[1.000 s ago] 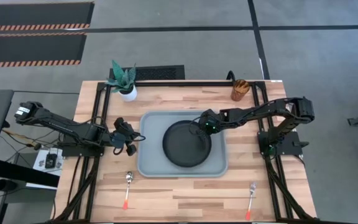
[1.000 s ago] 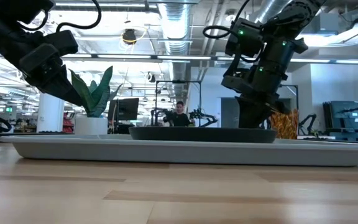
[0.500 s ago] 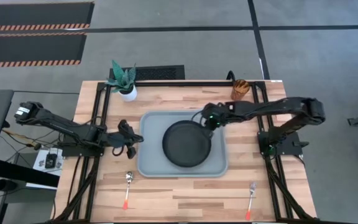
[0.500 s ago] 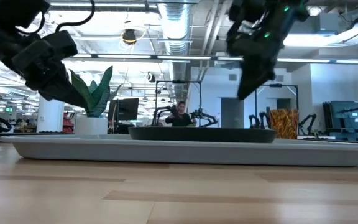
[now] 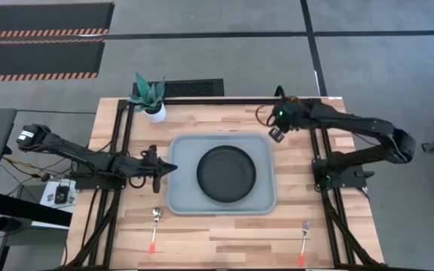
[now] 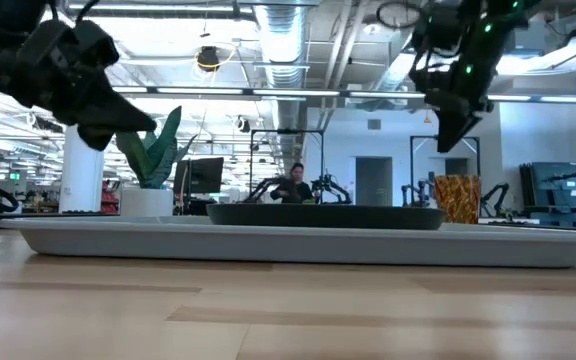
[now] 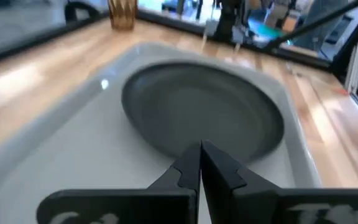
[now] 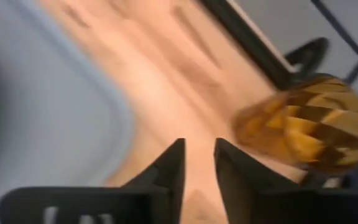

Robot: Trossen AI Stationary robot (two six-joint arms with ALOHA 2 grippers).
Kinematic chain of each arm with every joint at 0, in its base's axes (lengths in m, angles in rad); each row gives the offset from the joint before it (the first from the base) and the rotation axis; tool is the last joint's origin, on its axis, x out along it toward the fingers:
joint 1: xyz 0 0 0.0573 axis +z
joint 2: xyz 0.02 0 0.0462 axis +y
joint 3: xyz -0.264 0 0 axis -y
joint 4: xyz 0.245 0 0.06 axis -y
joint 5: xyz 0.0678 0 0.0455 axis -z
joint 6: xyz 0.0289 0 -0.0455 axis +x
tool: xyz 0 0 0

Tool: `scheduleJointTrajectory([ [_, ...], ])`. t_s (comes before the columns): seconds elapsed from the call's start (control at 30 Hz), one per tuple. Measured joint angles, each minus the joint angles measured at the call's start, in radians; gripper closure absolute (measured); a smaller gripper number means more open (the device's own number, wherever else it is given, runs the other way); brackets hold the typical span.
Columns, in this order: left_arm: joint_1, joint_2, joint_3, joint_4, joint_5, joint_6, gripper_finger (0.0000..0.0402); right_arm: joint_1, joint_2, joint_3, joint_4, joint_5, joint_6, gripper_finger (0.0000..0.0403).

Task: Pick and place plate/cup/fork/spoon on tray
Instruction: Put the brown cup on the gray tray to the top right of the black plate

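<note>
The black plate (image 5: 226, 174) lies flat on the pale grey-blue tray (image 5: 181, 197) at the table's middle. The amber cup (image 8: 303, 130) stands on the table at the far right, also in the low view (image 6: 458, 198). My right gripper (image 5: 276, 135) hangs in the air between the tray's far right corner and the cup, fingers a little apart and empty. My left gripper (image 5: 170, 167) is shut and empty above the tray's left rim, pointing at the plate (image 7: 204, 118). The spoon (image 5: 155, 226) and the fork (image 5: 304, 239) lie near the table's near edge.
A white pot with a green plant (image 5: 151, 98) stands at the far left, off the tray. Bare wood lies left and right of the tray. The low view shows the room behind with a person (image 6: 293, 185) far off.
My right gripper has come away from the plate's far right rim, risen, and gone toward the table's far right, toward the cup. The plate has stayed flat on the tray. My left gripper has turned about its wrist and edged toward the tray.
</note>
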Motion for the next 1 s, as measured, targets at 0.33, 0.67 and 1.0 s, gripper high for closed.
scheduleJointTrajectory([
  [0.33, 0.036, 0.0, 0.0, 0.026, -0.112, 0.057, 0.0401, -0.233, 0.119, 0.0, 0.007, 0.009, -0.156, 0.0146],
  [0.67, 0.05, 0.0, 0.0, 0.025, -0.111, 0.057, 0.0401, -0.273, 0.133, 0.001, 0.052, -0.001, -0.23, 0.0177],
  [1.0, 0.05, 0.001, 0.0, -0.021, -0.103, 0.049, 0.0401, -0.292, 0.221, -0.004, 0.035, -0.048, -0.254, 0.0322],
])
